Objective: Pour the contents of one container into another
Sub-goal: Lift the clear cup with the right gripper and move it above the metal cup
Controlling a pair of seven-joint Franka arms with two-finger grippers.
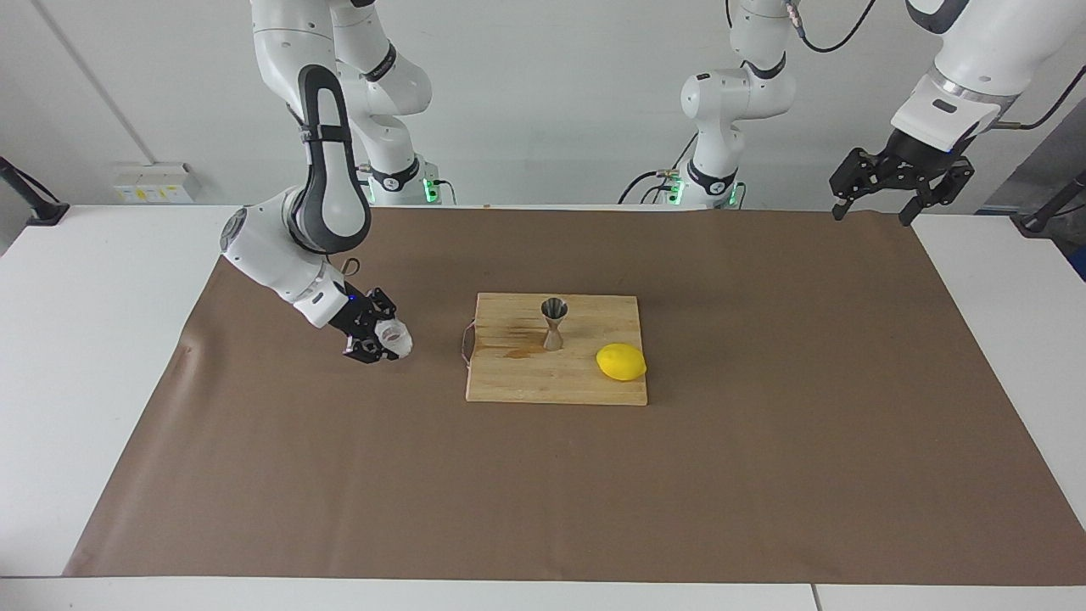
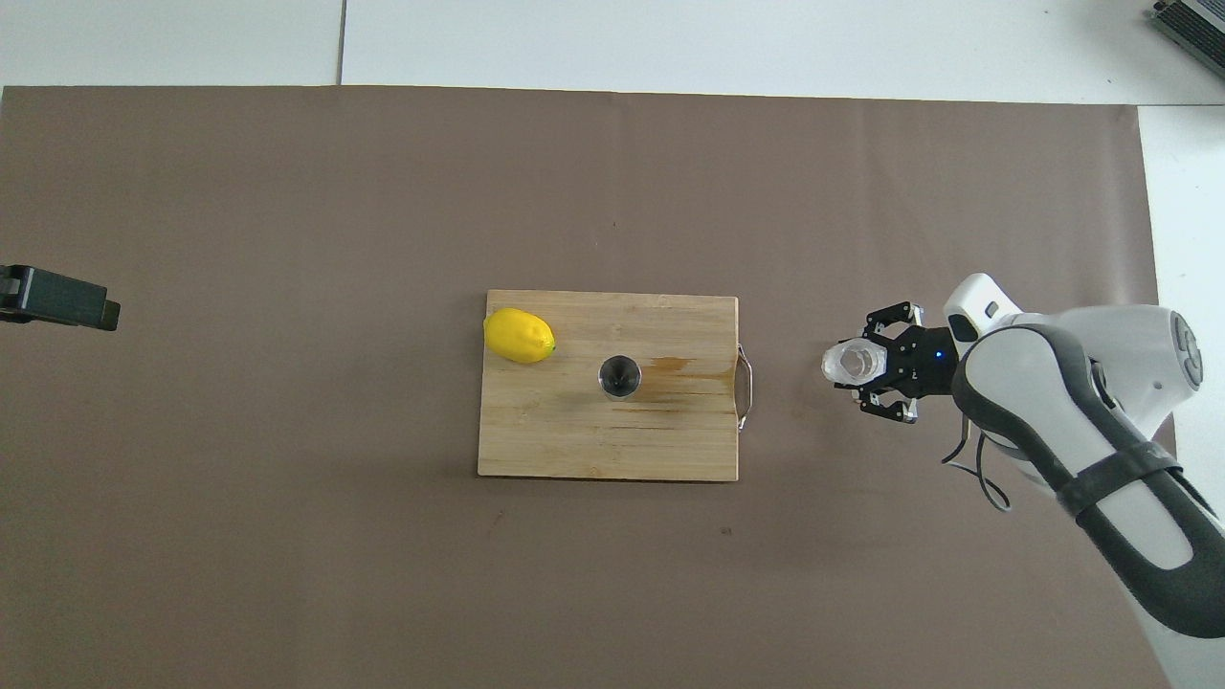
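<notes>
Brown paper covers your desk, and a wooden cutting board lies at its middle. Your steel jigger stands upright on the board, on the half nearer the robots; a yellow lemon sits on the board beside it, toward the left arm's end. Your right claw is clamped on the clear faceted cup, fingers pressed to its sides, off the board toward the right arm's end and near the board's metal handle. Cup looks tipped slightly, mouth leaning toward the board; whether its base touches the paper you cannot tell from either view. Cup and jigger stand well apart. Your left claw waits raised over the middle of the paper's edge at the left arm's end, fingers spread wide, holding nothing.
</notes>
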